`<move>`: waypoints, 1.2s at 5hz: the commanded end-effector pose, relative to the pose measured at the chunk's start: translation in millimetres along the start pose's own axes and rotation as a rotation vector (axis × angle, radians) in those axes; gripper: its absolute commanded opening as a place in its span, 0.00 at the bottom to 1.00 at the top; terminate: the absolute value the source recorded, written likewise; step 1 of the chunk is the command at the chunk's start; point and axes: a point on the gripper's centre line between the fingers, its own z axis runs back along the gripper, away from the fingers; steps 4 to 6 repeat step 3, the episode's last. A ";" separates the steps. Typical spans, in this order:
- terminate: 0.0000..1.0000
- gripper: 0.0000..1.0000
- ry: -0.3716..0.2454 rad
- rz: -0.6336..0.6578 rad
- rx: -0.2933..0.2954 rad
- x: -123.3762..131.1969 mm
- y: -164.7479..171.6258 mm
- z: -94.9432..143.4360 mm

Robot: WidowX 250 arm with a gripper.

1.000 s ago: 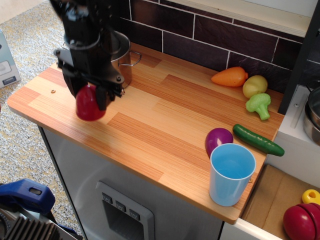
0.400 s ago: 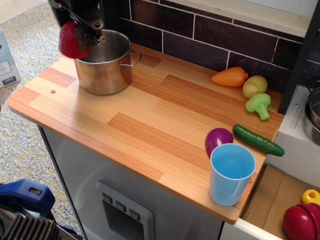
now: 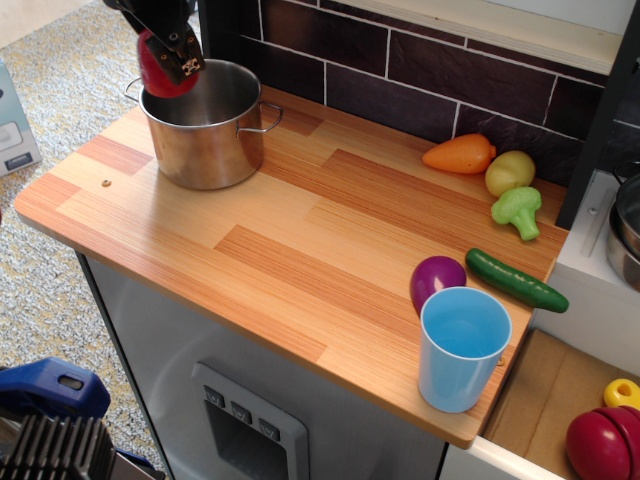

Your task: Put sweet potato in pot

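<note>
The pincer (image 3: 172, 55) hides part of the sweet potato (image 3: 157, 72); the arm seems cut off at the top edge.

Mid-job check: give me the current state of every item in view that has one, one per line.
gripper: jaws shut on the sweet potato, above the pot's left rim
sweet potato: held in the air, not yet in the pot
pot: upright on the counter, no lid, nothing seen inside
blue cup: upright, empty
cucumber: lying flat
purple toy: resting behind the cup

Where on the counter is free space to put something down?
The wide middle of the wooden counter is bare, between the pot and the blue cup. The right end is crowded: orange vegetable, broccoli, cucumber, purple toy.
</note>
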 end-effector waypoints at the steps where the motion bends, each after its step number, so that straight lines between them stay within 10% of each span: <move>1: 0.00 1.00 -0.083 -0.036 -0.063 17.2 14.6 7.8; 2: 0.00 1.00 -0.083 -0.036 -0.063 17.2 14.6 7.8; 3: 1.00 1.00 -0.083 -0.036 -0.063 17.2 14.6 7.8; 6: 1.00 1.00 -0.083 -0.036 -0.063 17.2 14.6 7.8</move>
